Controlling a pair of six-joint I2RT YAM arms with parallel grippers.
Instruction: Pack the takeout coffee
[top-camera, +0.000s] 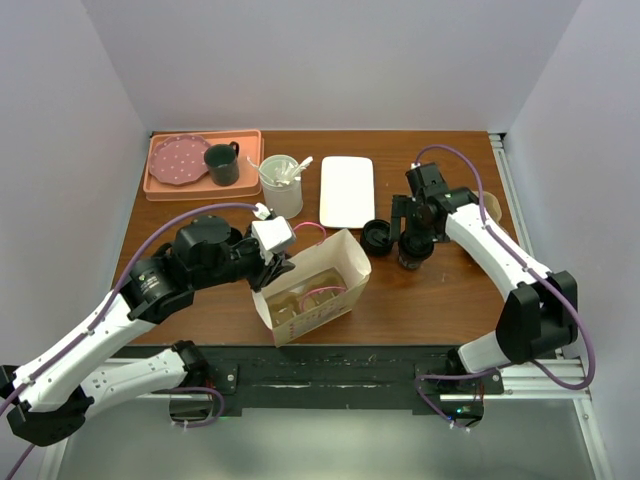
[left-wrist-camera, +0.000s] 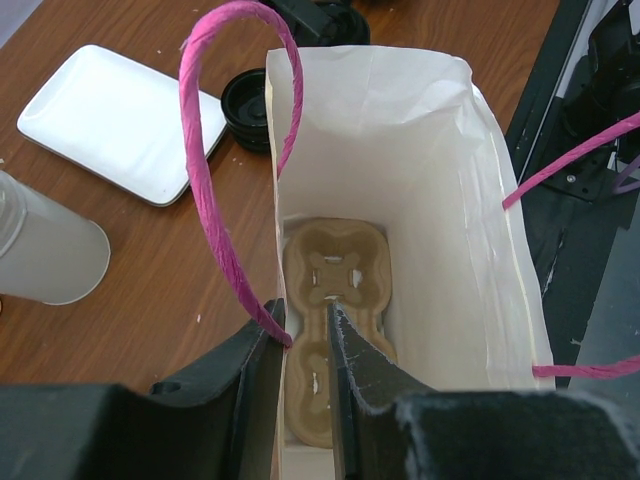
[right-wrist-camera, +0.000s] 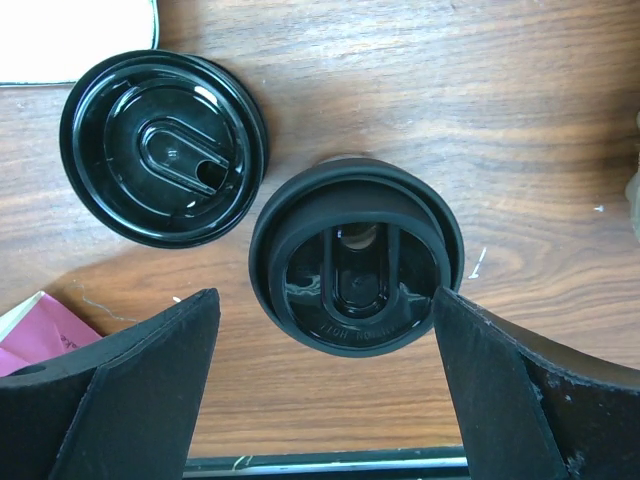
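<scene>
A brown wooden table (top-camera: 440, 290) stands between pale grey walls (top-camera: 330, 60). The left gripper (left-wrist-camera: 303, 330) is part open astride the near wall of a white, pink-handled paper bag (left-wrist-camera: 430, 200), with a cardboard cup carrier (left-wrist-camera: 335, 270) inside beyond its fingertips. The right gripper (right-wrist-camera: 322, 310) is spread wide with a black-lidded coffee cup (right-wrist-camera: 355, 250) between its fingers; the lid's embossed lettering is unreadable.

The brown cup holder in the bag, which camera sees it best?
Left wrist: it looks straight down into the bag onto the cup holder. The top external view catches only a glimpse; right wrist shows none.
</scene>
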